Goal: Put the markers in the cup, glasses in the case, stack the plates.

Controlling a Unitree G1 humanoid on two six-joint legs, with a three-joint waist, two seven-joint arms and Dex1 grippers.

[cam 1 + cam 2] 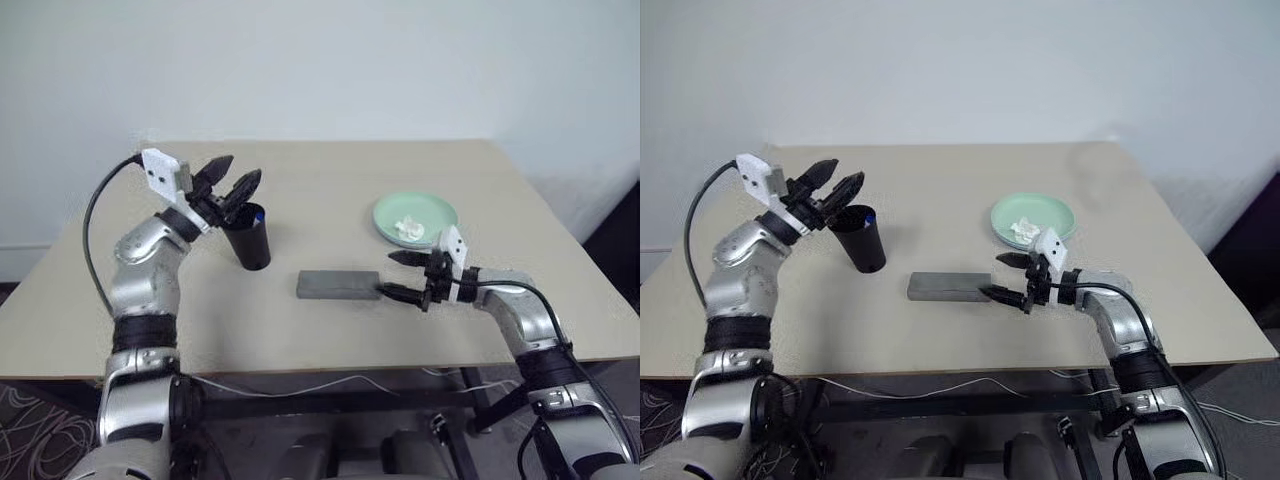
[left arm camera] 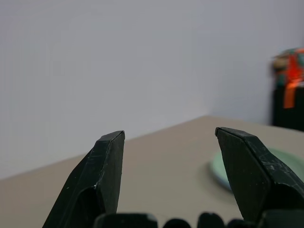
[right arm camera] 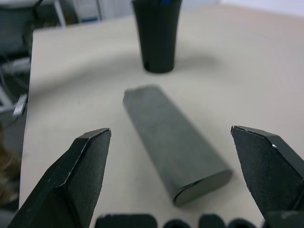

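The beige counter (image 1: pixel 330 170) carries little, and most of the job looks finished. Largest of its things is the mint green plate (image 1: pixel 415 215) toward the far right; a sliver of paler rim peeps out beneath it, so I judge the plates stacked, though the lower one's colour cannot be told. A small crumpled white scrap (image 1: pixel 408 230) lies on top of it. Next, the grey case (image 1: pixel 337 285) lies shut and flat near the middle of the counter; no glasses lie loose anywhere, so they are probably inside it, which cannot be confirmed. The black cup (image 1: pixel 248 238) stands upright left of the case and apart from it, with a blue cap (image 1: pixel 258 213) showing at its rim, so at least one of the markers is in; the black-capped one cannot be made out. The left hand (image 1: pixel 232 178) hangs just above the cup's rim with its fingers spread and empty. The right hand (image 1: pixel 397 274) sits just beside the case's right end, fingers wide apart and holding nothing. No brand, label or writing can be read on anything.
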